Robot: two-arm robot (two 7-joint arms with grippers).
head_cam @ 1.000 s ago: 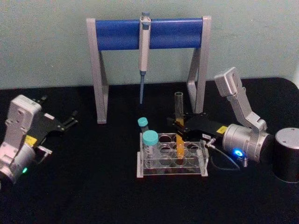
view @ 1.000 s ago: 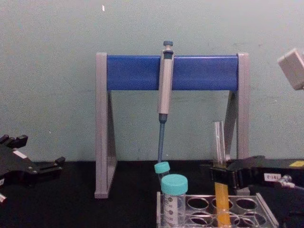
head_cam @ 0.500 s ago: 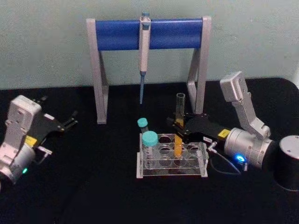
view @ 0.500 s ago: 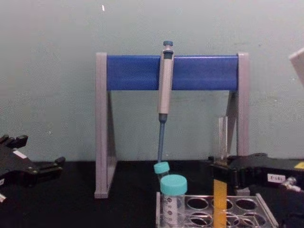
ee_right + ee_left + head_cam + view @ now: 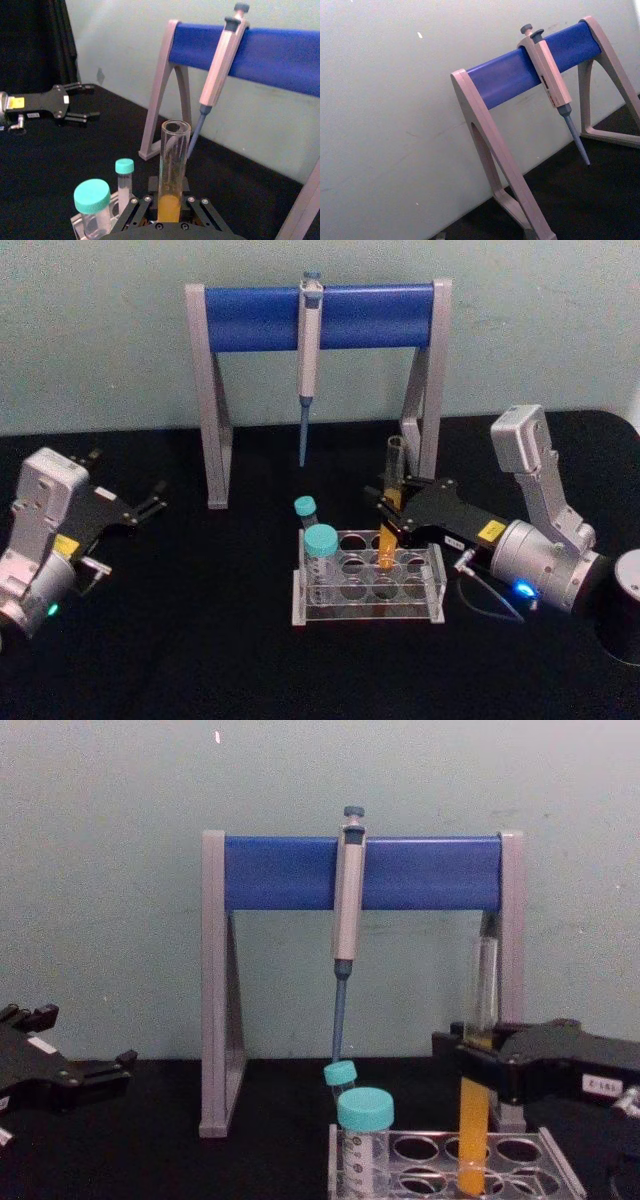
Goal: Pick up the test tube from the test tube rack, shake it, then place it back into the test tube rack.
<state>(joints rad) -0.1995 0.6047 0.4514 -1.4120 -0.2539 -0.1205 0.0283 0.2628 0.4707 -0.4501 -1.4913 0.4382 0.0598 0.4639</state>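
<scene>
The test tube [image 5: 393,475] is a slim clear glass tube with orange liquid in its lower part. My right gripper [image 5: 391,510] is shut on its middle, just above the test tube rack [image 5: 436,582]. In the chest view the test tube [image 5: 484,990] stands upright, and its orange lower end still overlaps the back row of the rack [image 5: 562,1168]. The right wrist view shows the tube [image 5: 172,160] rising from between the right gripper's [image 5: 169,202] fingers. My left gripper [image 5: 152,497] is held open above the table at the far left.
A blue-and-grey pipette stand [image 5: 320,315] with a hanging pipette [image 5: 308,350] stands right behind the rack. Two teal-capped vials [image 5: 320,545] sit in the rack's left end. A black cylinder [image 5: 625,610] stands at the right edge.
The right gripper has risen with the test tube in it and shifted slightly right. The tube's top now reaches higher against the stand's right leg. The left arm has not moved.
</scene>
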